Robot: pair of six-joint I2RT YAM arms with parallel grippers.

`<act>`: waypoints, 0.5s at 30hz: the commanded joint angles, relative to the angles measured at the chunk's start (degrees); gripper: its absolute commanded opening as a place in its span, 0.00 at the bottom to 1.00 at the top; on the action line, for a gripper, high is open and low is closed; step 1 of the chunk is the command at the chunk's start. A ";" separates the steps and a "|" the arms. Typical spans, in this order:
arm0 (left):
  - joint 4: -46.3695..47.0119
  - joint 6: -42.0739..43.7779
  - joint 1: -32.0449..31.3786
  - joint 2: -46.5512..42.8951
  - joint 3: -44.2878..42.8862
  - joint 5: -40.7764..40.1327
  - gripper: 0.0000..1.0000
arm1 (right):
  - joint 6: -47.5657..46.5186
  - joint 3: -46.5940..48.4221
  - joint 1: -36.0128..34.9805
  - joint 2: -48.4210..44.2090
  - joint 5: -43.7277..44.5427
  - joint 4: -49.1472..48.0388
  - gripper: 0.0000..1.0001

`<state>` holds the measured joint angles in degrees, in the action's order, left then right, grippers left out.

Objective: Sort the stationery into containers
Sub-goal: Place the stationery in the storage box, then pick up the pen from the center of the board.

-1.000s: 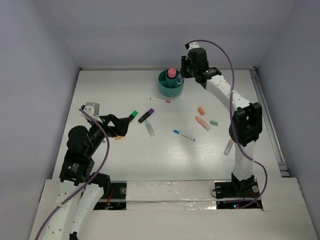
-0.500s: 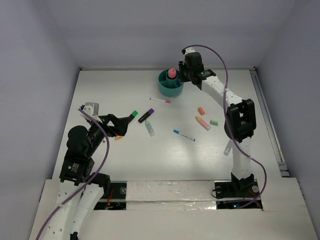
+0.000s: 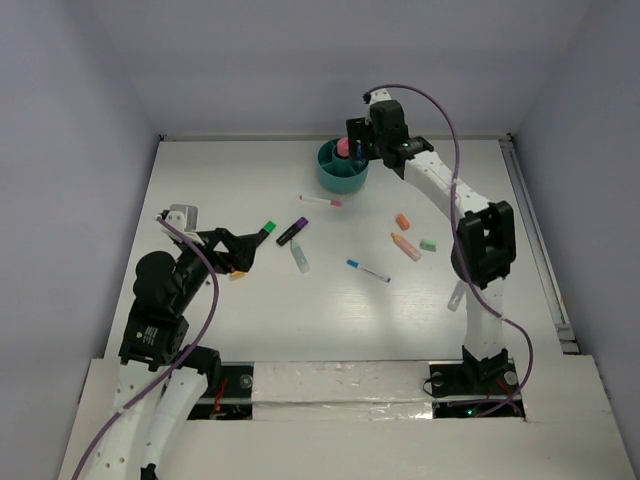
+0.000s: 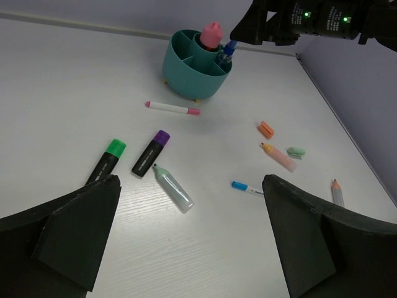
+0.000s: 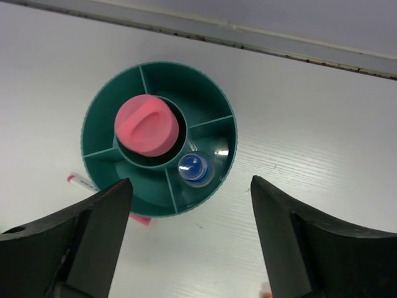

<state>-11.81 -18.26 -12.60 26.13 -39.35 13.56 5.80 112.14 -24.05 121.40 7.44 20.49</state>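
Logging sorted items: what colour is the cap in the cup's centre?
The cap is pink; right wrist view.

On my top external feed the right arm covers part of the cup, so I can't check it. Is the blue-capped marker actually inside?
Observer: Yes. The right wrist view shows the blue-capped marker in an outer compartment of the teal cup, next to the centre well.
Operator: Is the right gripper off it?
Observer: The right gripper is open above the cup, holding nothing.
Operator: Is the marker upright?
Observer: In the left wrist view it leans outward toward the rim, cap above the wall.
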 commanded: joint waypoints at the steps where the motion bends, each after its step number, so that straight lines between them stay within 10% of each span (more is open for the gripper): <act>1: 2.85 0.59 0.74 0.15 0.07 0.85 0.99 | 1.57 -3.22 -3.62 -7.31 -2.25 -2.73 0.80; 8: 2.85 0.51 0.74 -0.55 0.07 0.85 0.99 | 8.69 -14.04 -15.13 -10.84 -3.66 -7.66 0.64; 15: 3.11 0.59 0.74 -0.99 0.07 1.73 0.99 | 17.39 -16.60 -19.72 -5.13 -6.03 -9.33 0.76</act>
<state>-11.81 -18.26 -12.25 25.96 -39.35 13.98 17.32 96.57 -45.39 113.99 2.61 14.31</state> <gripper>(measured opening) 0.990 0.745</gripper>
